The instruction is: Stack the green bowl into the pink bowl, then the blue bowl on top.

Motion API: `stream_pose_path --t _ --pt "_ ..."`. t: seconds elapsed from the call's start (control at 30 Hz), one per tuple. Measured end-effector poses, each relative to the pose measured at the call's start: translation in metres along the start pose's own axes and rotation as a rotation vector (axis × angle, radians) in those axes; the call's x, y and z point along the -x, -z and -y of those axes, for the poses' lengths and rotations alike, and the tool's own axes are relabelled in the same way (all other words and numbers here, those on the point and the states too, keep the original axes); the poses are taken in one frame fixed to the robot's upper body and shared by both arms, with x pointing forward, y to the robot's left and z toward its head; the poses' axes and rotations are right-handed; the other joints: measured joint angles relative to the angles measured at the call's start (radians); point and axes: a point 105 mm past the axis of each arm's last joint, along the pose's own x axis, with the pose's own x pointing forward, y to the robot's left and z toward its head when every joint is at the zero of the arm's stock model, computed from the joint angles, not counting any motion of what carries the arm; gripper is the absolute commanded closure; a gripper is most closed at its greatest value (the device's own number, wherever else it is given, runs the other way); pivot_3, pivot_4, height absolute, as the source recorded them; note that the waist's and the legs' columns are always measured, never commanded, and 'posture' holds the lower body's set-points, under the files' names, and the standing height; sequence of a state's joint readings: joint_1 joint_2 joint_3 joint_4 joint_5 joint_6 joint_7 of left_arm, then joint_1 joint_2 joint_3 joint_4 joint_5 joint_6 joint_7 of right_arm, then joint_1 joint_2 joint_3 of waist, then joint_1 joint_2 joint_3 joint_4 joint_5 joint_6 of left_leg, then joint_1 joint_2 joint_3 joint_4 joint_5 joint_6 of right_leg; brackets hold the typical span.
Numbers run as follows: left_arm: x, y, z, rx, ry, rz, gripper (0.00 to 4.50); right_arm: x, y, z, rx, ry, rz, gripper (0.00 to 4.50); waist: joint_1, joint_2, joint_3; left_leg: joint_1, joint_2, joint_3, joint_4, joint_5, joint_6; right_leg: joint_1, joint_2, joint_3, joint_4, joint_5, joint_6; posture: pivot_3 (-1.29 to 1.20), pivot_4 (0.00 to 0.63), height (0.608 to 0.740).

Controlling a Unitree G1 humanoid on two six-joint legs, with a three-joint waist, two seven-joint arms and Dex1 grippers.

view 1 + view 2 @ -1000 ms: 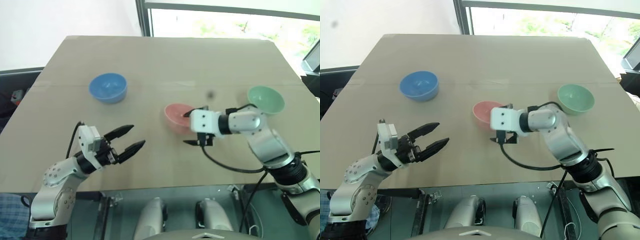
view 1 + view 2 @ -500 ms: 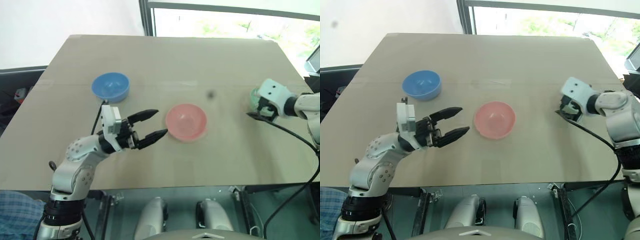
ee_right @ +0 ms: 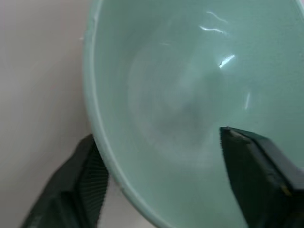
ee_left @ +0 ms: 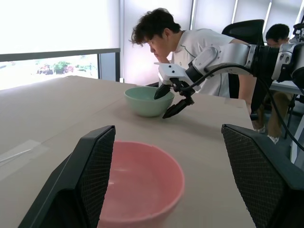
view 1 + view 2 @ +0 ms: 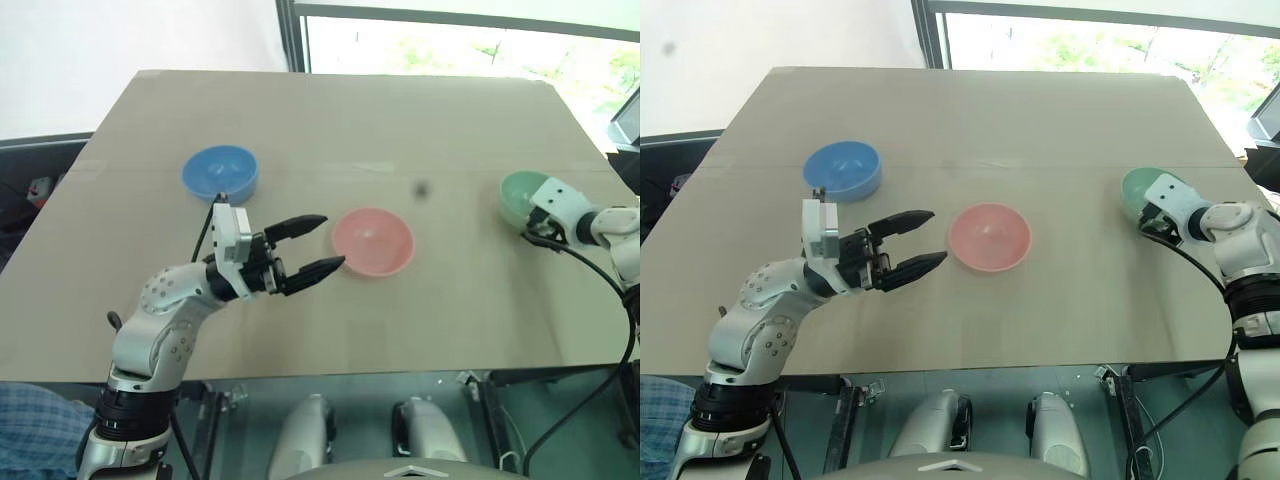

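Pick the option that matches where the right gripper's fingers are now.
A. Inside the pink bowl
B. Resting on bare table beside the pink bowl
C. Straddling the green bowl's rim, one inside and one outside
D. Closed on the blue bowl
C: the right gripper has one of its fingers inside the green bowl and the other outside its wall.

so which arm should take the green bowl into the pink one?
Right. The right gripper already straddles the green bowl's near rim, one finger inside and one outside. The left gripper hangs open beside the pink bowl, far from the green one.
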State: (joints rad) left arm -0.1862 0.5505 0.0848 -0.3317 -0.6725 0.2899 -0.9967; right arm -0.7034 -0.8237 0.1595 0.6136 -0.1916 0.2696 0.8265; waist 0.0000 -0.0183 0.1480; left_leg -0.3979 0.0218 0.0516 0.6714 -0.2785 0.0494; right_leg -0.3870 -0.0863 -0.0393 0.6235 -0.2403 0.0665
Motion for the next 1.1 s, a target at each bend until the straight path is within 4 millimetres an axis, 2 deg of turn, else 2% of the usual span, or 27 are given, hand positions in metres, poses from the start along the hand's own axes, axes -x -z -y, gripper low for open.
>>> stream_pose_path --t 0.07,0.13,0.17,0.33,0.47,0.57,0.67,0.7,0.77,0.87,1.1 --pt "0.001 0.0 -0.001 0.0 -0.005 0.0 0.71 -0.002 -0.001 -0.002 0.007 -0.009 0.005 3.22 0.0 0.0 0.0 0.0 0.0 0.0 0.0 0.0 0.0 0.0 0.0 0.0 0.0 0.0 0.0 0.0 0.15 0.74" --pt "0.002 0.001 -0.001 0.002 -0.009 -0.002 0.71 -0.003 0.001 -0.003 0.008 -0.013 0.0 4.26 0.0 0.0 0.0 0.0 0.0 0.0 0.0 0.0 0.0 0.0 0.0 0.0 0.0 0.0 0.0 0.0 0.15 0.74" --pt "0.004 0.001 -0.001 0.004 -0.014 -0.004 0.71 -0.001 -0.005 0.0 0.025 0.002 0.02 4.42 -0.001 0.0 0.0 0.0 0.0 0.0 0.0 0.0 0.0 0.0 0.0 0.0 0.0 0.0 0.0 0.0 0.15 0.74" --pt "0.006 0.002 -0.002 -0.004 -0.023 -0.002 0.71 -0.001 -0.007 -0.003 0.044 -0.028 0.026 4.42 -0.001 0.0 0.0 0.001 0.0 -0.001 0.001 0.0 0.0 0.002 0.0 -0.002 -0.001 0.0 0.0 0.0 0.15 0.74" --pt "0.012 0.009 -0.006 0.006 -0.056 -0.021 0.71 0.005 -0.019 -0.014 0.09 -0.105 0.073 4.42 -0.006 0.001 0.0 0.001 0.0 -0.001 0.0 0.0 0.0 0.002 0.0 -0.002 -0.001 0.0 0.0 0.0 0.15 0.74" --pt "0.02 0.015 -0.012 0.0 -0.096 -0.044 0.71 0.01 -0.047 -0.031 0.128 -0.161 0.156 4.42 -0.013 0.001 0.001 0.001 0.001 -0.001 0.0 0.0 0.0 0.002 0.0 -0.001 0.0 0.0 0.0 0.0 0.15 0.74" --pt "0.034 0.019 -0.021 -0.001 -0.15 -0.057 0.71 0.019 -0.088 -0.054 0.173 -0.207 0.279 4.42 -0.015 0.001 0.001 0.001 0.001 -0.001 0.0 0.0 0.0 0.001 0.0 -0.001 0.001 0.0 0.0 0.0 0.15 0.74" --pt "0.043 0.022 -0.026 0.005 -0.18 -0.068 0.71 0.029 -0.114 -0.071 0.212 -0.241 0.353 4.42 -0.012 0.001 0.001 0.0 0.001 -0.002 0.0 0.0 0.0 0.001 0.0 -0.002 0.0 0.0 0.0 0.0 0.15 0.74" --pt "0.047 0.024 -0.028 0.007 -0.195 -0.076 0.71 0.034 -0.125 -0.079 0.229 -0.256 0.386 4.42 -0.006 0.001 0.001 0.0 0.0 -0.003 0.0 0.0 0.0 0.001 -0.001 -0.003 0.0 0.0 0.0 0.0 0.15 0.74" --pt "0.069 0.033 -0.037 0.015 -0.243 -0.118 0.71 0.048 -0.156 -0.111 0.279 -0.314 0.468 4.42 0.003 0.001 0.0 -0.001 0.0 -0.003 0.0 0.0 0.0 0.001 -0.001 -0.003 0.0 0.0 0.0 0.0 0.15 0.74" --pt "0.093 0.038 -0.048 0.02 -0.282 -0.15 0.71 0.071 -0.191 -0.149 0.356 -0.384 0.545 4.42 0.011 0.001 0.0 -0.001 0.0 -0.003 0.0 0.0 0.0 -0.001 0.0 -0.003 0.001 0.0 0.0 0.0 0.15 0.74"
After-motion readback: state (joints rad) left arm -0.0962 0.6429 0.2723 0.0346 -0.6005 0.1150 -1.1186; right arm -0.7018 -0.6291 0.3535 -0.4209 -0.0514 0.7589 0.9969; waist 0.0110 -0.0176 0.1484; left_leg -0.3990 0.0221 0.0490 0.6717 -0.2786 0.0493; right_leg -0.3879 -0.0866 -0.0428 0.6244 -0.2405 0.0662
